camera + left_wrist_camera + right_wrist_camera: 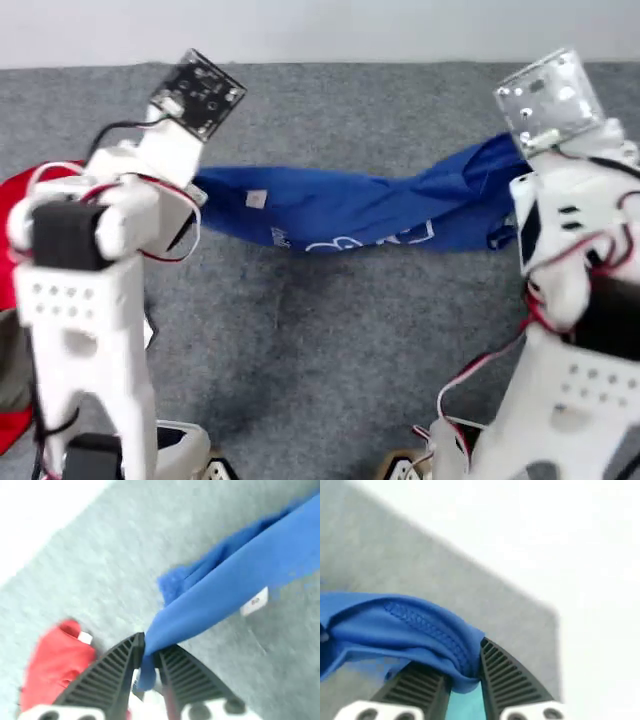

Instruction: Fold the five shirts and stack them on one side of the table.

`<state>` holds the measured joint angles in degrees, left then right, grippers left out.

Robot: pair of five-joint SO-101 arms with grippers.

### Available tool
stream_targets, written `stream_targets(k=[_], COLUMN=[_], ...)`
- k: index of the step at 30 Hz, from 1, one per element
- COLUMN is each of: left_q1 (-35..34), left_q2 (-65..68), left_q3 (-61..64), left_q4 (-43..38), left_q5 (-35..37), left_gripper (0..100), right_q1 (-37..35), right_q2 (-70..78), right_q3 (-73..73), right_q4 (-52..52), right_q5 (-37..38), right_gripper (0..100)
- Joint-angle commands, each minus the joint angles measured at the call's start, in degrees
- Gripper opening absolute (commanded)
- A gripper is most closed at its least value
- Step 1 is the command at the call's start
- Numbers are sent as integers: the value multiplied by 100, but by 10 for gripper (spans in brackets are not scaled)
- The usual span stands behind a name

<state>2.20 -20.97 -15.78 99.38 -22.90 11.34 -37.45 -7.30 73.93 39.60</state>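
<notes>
Above the grey table (330, 350) hangs a blue shirt (350, 208), stretching from nine to three o'clock. A red shirt (55, 665) is lying at nine o'clock. The left gripper (147, 647) and right gripper (466, 667) are each clamping one end of the blue shirt.

White plastic arms (75, 300), black servos (65, 235), red-black cables (478, 368), ribbed black jaws.

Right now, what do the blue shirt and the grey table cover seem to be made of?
The blue shirt: probably a thin, soft knit, cotton or synthetic; it sags and creases, and the right wrist view shows a stitched hem. The grey table cover: seemingly felt or short-pile carpet, matte and fuzzy.
</notes>
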Motion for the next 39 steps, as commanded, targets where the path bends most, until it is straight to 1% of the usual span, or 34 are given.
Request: stream_targets(k=[1,5,12,14,17,20,22,25,27,29,31,33,35,39], left_q1=[-44,-44,-1046,-1152,-1160,-1152,-1152,-1152,-1134,-888,-598,-422,-325,-35], left_q2=[-422,-668,-870,-914,-1029,-1196,-1248,-1257,-1284,-1284,-1284,-1292,-1292,-1292], left_q3=[-716,-1226,-1956,-2211,-2448,-2466,-2466,-2466,-2466,-2466,-2448,-2264,-1965,-954], left_q4=[-176,-571,-1407,-1407,-1354,-1231,-1037,-686,-484,-211,149,123,123,123], left_q5=[18,18,9,-9,-18,-18,-202,-589,-651,-695,-932,-985,-993,-993], left_gripper=[15,15,15,15,15,16,16,16,16,16,16,16,15,15], right_q1=[66,84,92,224,426,593,716,822,822,822,796,787,629,338], right_q2=[-576,-954,-1305,-1385,-1516,-1692,-1815,-1903,-1947,-2062,-2123,-2114,-2079,-2123], right_q3=[-79,-79,-79,-79,-79,-79,-53,-44,-70,-62,-35,0,167,800], right_q4=[-813,-1719,-2844,-2985,-3046,-3029,-3020,-2818,-2624,-2396,-1947,-1393,-936,-391], right_q5=[53,70,809,941,949,958,958,967,967,1037,1284,1398,1459,1741], right_gripper=[10,10,10,10,10,10,10,10,10,10,10,10,10,10])
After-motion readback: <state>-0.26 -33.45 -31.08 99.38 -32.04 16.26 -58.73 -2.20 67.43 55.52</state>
